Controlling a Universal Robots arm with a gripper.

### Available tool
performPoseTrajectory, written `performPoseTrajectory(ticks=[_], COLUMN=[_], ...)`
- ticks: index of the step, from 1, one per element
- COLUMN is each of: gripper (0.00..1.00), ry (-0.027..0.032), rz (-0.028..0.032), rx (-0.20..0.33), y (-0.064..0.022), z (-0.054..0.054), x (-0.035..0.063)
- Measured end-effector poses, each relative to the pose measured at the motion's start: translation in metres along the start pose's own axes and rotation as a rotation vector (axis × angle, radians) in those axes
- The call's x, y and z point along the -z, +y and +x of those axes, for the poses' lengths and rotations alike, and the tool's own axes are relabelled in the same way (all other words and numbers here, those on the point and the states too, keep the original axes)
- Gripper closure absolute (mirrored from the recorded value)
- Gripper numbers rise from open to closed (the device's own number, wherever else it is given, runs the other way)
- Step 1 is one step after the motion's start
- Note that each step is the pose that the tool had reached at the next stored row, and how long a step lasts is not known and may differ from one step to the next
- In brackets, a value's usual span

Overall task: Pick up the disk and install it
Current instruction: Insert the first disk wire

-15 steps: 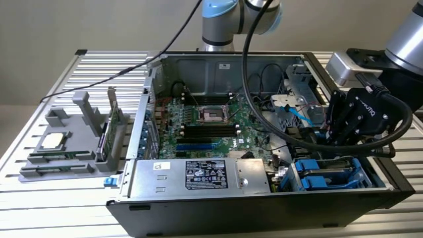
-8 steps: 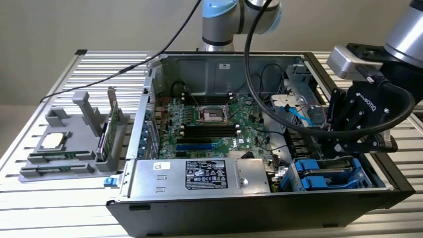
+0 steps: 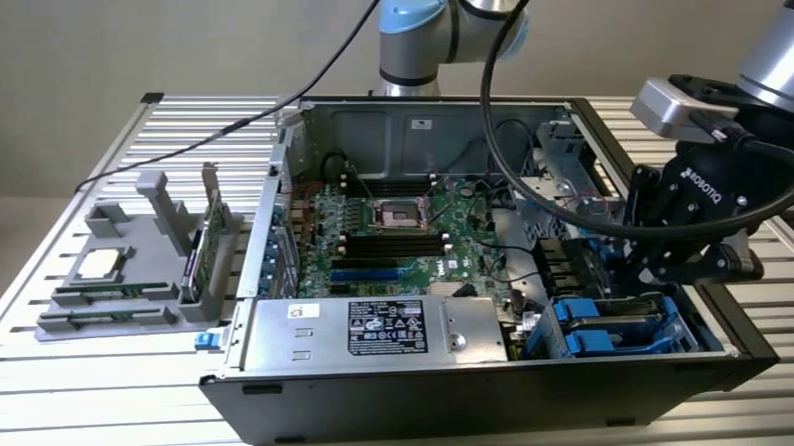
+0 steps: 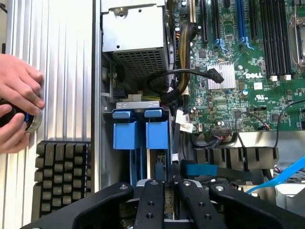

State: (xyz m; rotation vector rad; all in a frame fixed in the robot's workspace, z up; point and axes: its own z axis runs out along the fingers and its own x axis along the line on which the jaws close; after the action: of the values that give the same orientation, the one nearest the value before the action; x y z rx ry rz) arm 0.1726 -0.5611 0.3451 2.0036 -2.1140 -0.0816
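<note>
Arm (image 3: 775,46) angled down into case (image 3: 434,404), fingers closed on disk (image 3: 627,309)

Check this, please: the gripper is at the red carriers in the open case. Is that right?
Not quite. The carriers are blue, not red, as the wrist view shows. The rest is right: the gripper is at them, in the open case.

gripper (image 4: 165,191) pointing down, fingers (image 4: 150,200) clamped
</note>
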Motion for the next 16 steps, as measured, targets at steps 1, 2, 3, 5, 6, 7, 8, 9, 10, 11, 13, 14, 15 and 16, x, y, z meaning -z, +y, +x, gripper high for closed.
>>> performPoseTrajectory(ticks=[1, 2, 3, 5, 6, 7, 8, 9, 10, 11, 13, 14, 15, 16], gripper=[0.82, 0.82, 0.82, 0.82, 0.82, 0.82, 0.82, 0.82, 0.82, 0.82, 0.82, 0.82, 0.82, 0.82], ry=[0.0035, 0.0065, 0.0095, 0.0117, 0.0115, 0.0106, 0.01, 0.0103, 0.0103, 0.0099, 0.0098, 0.01, 0.0105, 0.0128], rz=[-0.006, -0.0129, -0.0202, -0.0243, -0.0252, -0.0263, -0.0273, -0.0282, -0.0291, -0.0302, -0.0321, -0.0331, -0.0338, -0.0342], rx=[0.0, 0.0, 0.001, -0.003, -0.008, -0.017, -0.025, -0.032, -0.04, -0.049, -0.064, -0.073, -0.08, -0.085], y=[-0.0025, -0.0053, -0.0084, -0.0117, -0.0124, -0.0127, -0.0128, -0.0128, -0.013, -0.0132, -0.0135, -0.0136, -0.0138, -0.0139], z=[0.0, -0.001, -0.001, -0.002, -0.002, -0.002, -0.002, -0.002, -0.002, -0.002, -0.002, -0.003, -0.003, -0.003], x=[0.0006, 0.0011, 0.0017, 0.0019, 0.0016, 0.0014, 0.0009, 0.0005, -0.0001, -0.0008, -0.0022, -0.0029, -0.0036, -0.0041])
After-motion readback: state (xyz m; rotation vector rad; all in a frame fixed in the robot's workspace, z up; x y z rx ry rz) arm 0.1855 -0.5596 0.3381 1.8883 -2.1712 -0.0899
